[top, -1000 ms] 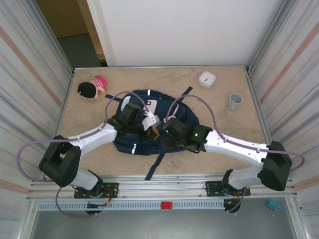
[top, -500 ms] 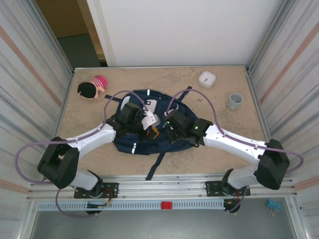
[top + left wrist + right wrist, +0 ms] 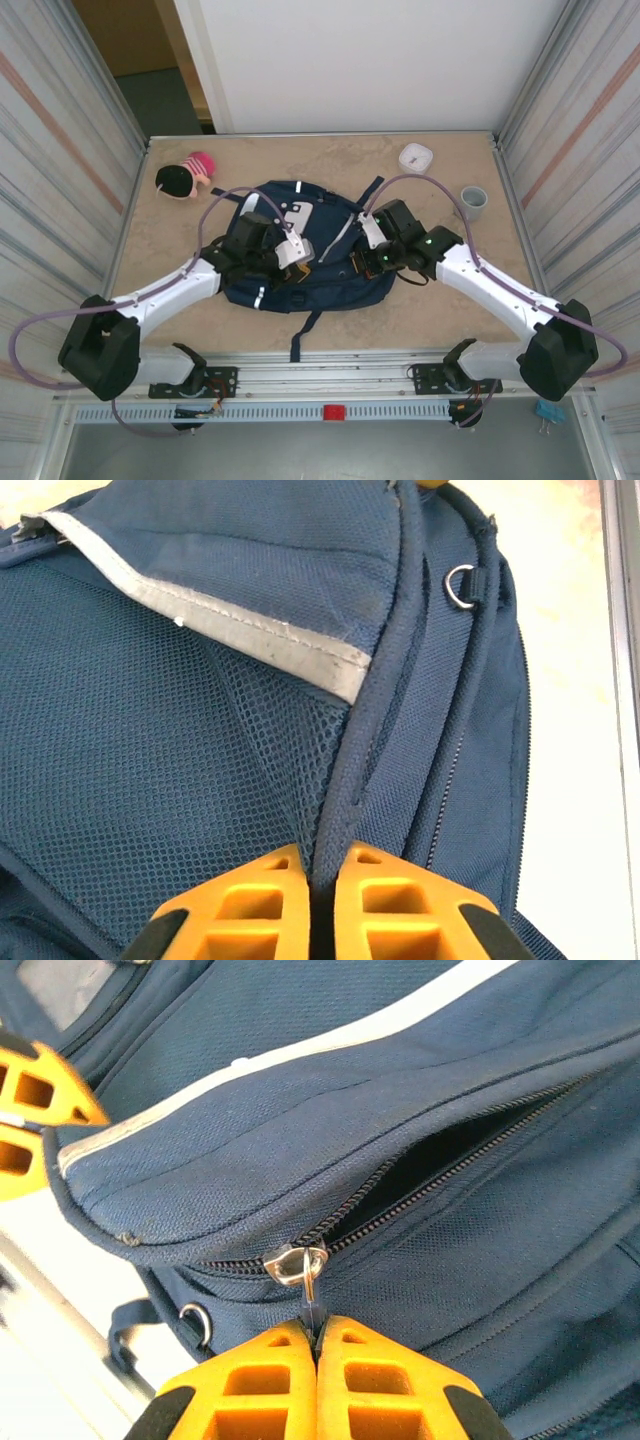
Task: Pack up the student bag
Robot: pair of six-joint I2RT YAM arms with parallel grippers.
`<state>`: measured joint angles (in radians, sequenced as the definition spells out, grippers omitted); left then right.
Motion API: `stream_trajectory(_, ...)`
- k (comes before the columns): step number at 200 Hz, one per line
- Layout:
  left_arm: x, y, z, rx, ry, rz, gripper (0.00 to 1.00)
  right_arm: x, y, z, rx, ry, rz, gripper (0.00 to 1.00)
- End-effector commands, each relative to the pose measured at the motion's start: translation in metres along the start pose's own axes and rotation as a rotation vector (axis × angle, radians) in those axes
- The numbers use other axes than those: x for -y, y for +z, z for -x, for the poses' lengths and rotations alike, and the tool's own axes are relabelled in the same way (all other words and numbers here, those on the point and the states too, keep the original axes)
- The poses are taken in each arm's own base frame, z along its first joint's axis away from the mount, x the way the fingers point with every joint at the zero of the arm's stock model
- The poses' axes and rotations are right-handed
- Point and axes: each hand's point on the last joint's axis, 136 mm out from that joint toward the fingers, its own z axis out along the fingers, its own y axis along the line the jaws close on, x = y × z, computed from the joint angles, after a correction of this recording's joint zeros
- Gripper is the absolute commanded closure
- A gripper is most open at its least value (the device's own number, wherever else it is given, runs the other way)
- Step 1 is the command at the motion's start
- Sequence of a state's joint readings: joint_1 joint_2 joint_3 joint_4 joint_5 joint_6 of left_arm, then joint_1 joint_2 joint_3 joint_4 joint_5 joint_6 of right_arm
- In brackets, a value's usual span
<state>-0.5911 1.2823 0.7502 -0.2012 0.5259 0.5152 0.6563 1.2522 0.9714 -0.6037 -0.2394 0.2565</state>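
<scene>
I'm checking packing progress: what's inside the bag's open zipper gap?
Through the part-open zipper gap of the bag, only dark shadow shows. Any contents are hidden by the fabric above. The right gripper pinches the zipper pull.

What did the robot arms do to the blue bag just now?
The right gripper shut on the zipper pull of the student bag. The left gripper stayed clamped on a bag seam. The doll, white box and grey cup did not move.
</scene>
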Motion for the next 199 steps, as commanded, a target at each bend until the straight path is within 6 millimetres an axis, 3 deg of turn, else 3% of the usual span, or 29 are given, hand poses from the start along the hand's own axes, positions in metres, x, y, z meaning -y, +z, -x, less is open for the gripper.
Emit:
stream_trajectory(1,-0.003,-0.016,-0.019,-0.072,-0.056,0.052,0.74,-0.004,0.001,-0.004,-0.008,0.017,0.046,1.0)
stream_trajectory(26,-0.015,-0.033,-0.006,-0.017,-0.349,0.165,0.46,-0.007,0.004,-0.009,-0.012,0.046,0.066,1.0)
stream_trajectory(40,-0.023,-0.051,-0.005,0.019,-0.548,0.27,0.38,-0.007,0.004,-0.01,-0.012,0.043,0.06,1.0)
stream_trajectory(58,-0.037,-0.081,-0.03,0.038,-0.866,0.497,0.28,-0.008,0.005,-0.011,-0.018,0.037,0.055,1.0)
stream_trajectory(74,-0.034,-0.098,-0.061,0.033,-1.111,0.614,0.27,-0.01,0.006,-0.013,-0.024,0.03,0.056,1.0)
stream_trajectory(119,-0.015,-0.083,-0.112,-0.033,-1.35,0.652,0.28,-0.036,0.008,-0.022,-0.043,-0.041,0.054,1.0)
stream_trajectory(169,-0.045,-0.053,-0.115,0.004,-1.336,0.652,0.35,-0.073,0.01,-0.031,-0.027,-0.089,0.047,1.0)
stream_trajectory(199,-0.069,-0.034,-0.097,-0.009,-1.297,0.596,0.34,-0.086,0.018,-0.032,-0.021,-0.074,0.055,1.0)
